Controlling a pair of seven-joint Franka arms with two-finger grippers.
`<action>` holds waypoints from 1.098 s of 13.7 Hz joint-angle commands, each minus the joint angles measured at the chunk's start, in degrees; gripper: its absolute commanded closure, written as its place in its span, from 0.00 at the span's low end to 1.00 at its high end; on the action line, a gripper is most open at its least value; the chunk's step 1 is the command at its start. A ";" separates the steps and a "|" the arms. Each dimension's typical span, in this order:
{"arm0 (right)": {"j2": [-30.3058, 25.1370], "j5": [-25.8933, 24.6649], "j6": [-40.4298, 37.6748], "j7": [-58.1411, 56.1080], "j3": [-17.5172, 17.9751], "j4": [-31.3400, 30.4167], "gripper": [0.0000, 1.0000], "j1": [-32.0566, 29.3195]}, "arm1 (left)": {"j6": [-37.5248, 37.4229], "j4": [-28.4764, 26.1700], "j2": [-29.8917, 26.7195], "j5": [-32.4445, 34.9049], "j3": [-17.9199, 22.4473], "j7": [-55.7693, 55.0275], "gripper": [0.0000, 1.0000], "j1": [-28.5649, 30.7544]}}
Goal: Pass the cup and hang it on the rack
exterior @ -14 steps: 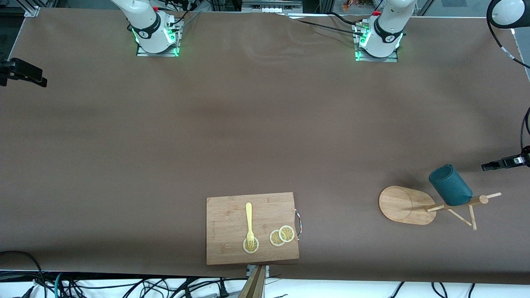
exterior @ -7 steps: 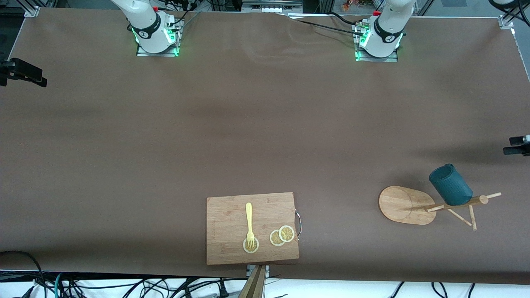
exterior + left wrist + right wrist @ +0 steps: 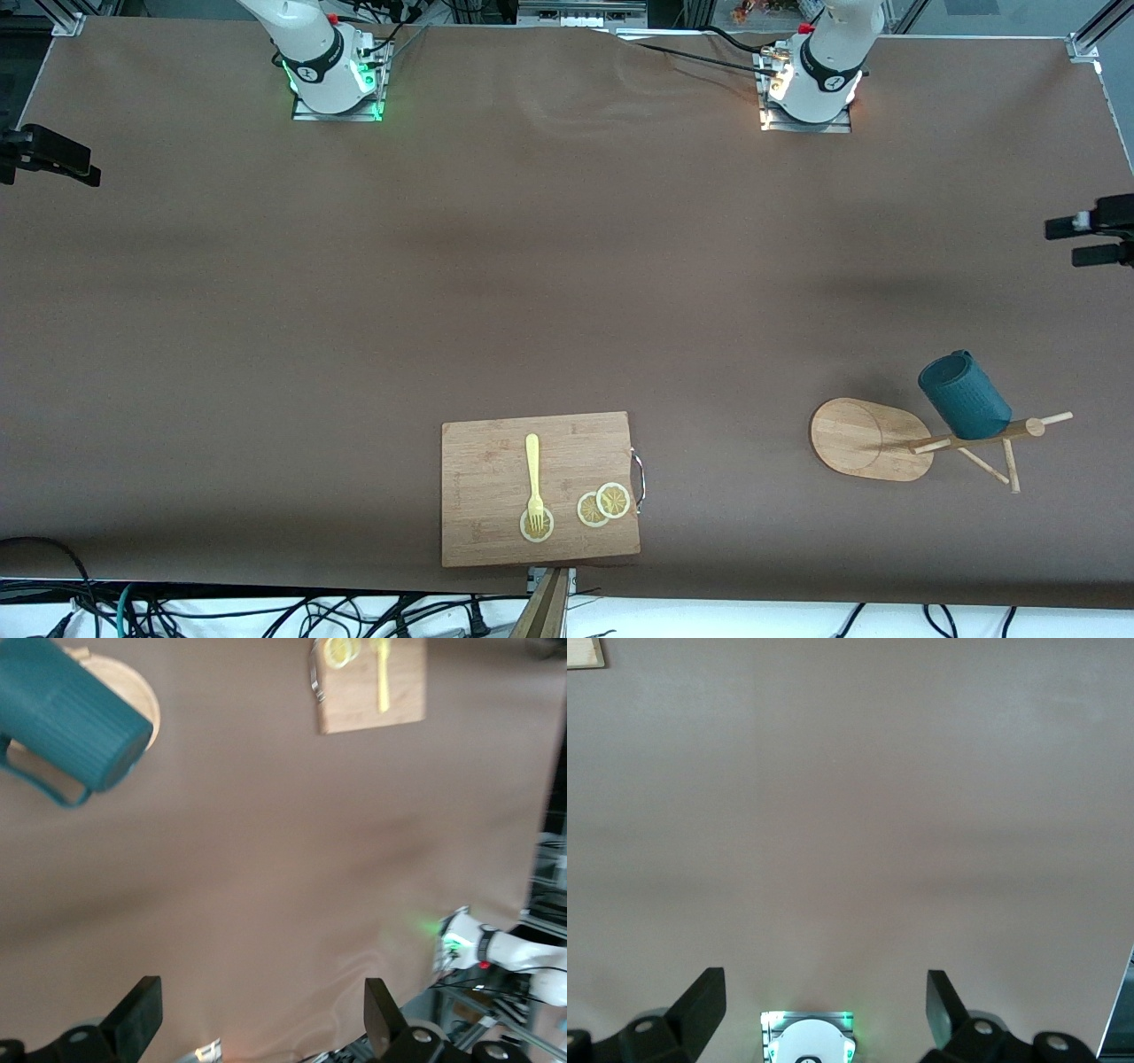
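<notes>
The dark teal ribbed cup (image 3: pixel 964 408) hangs tilted on a peg of the bamboo rack (image 3: pixel 864 439), which stands near the left arm's end of the table. In the left wrist view the cup (image 3: pixel 71 722) shows over the rack's oval base (image 3: pixel 137 691). My left gripper (image 3: pixel 1088 241) is open and empty, in the air over the table's edge at the left arm's end, well clear of the cup; its fingers also stand wide apart in its own wrist view (image 3: pixel 257 1023). My right gripper (image 3: pixel 824 1010) is open and empty, waiting high at the right arm's end of the table.
A wooden cutting board (image 3: pixel 496 487) with a yellow fork (image 3: pixel 533 474) and lemon slices (image 3: pixel 603 505) lies near the front camera's edge of the table. The two arm bases (image 3: pixel 335 75) (image 3: pixel 808 84) stand along the edge farthest from the front camera.
My left gripper has drawn away from the cup toward the bases' side of the table, staying at the left arm's end. The cup stays hanging on the rack. The right arm has not moved.
</notes>
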 commanded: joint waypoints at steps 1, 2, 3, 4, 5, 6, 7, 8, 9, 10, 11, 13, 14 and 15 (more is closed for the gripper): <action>-0.20 -0.61 -0.45 -0.95 0.35 0.57 0.00 -0.43 | -0.30 -1.86 -5.88 9.53 0.72 -3.32 0.00 -7.97; -0.20 -0.52 -0.45 -0.95 0.35 0.57 0.00 -0.43 | -0.30 -2.12 -7.46 13.57 0.28 -3.50 0.00 -10.61; -0.20 -0.43 -0.45 -0.95 0.26 0.57 0.00 -0.43 | -0.38 -2.47 -8.43 17.79 0.10 -3.41 0.00 -13.16; -0.20 -0.52 -0.54 -0.95 0.26 0.57 0.00 -0.43 | -0.30 -3.87 -9.66 20.62 0.01 -3.41 0.00 -14.58; -0.20 -0.35 -0.63 -0.86 0.26 0.57 0.00 -0.43 | 0.40 -6.58 -11.50 22.65 0.01 -3.32 0.00 -15.02; -0.20 -0.35 -0.54 -0.86 0.34 0.57 0.00 -0.43 | 1.80 -9.48 -13.34 23.36 -0.08 -2.63 0.00 -14.94; -0.20 -0.43 -0.45 -0.95 0.35 0.57 0.00 -0.34 | 4.25 -12.98 -15.71 23.54 -0.08 -2.44 0.00 -14.85; -0.20 -0.52 -0.28 -0.95 0.35 0.57 0.00 -0.34 | 6.80 -17.02 -18.08 24.42 -0.16 -2.44 0.00 -14.68; -0.20 -0.52 -0.28 -0.95 0.35 0.57 0.00 -0.43 | 9.52 -21.41 -20.81 25.38 -0.16 -2.36 0.00 -14.68; -0.20 -0.52 -0.54 -0.95 0.26 0.57 0.00 -0.43 | 12.51 -25.72 -23.27 25.39 -0.08 -2.35 0.00 -14.59; -0.20 -0.35 -0.28 -0.95 0.26 0.57 0.00 -0.52 | 15.32 -29.68 -25.64 25.48 -0.08 -2.35 0.00 -14.42; -0.20 -0.43 -0.45 -1.04 0.26 0.57 0.00 -0.52 | 19.64 -34.54 -27.68 25.39 0.01 -2.35 0.00 -14.24; -0.20 -0.35 -0.45 -0.86 0.26 0.57 0.00 -0.52 | 20.96 -35.08 -27.69 25.30 0.10 -2.35 0.00 -13.89; -0.20 -0.35 -0.37 -0.95 0.26 0.57 0.00 -0.52 | 21.41 -34.99 -27.60 25.30 0.01 -2.44 0.00 -13.71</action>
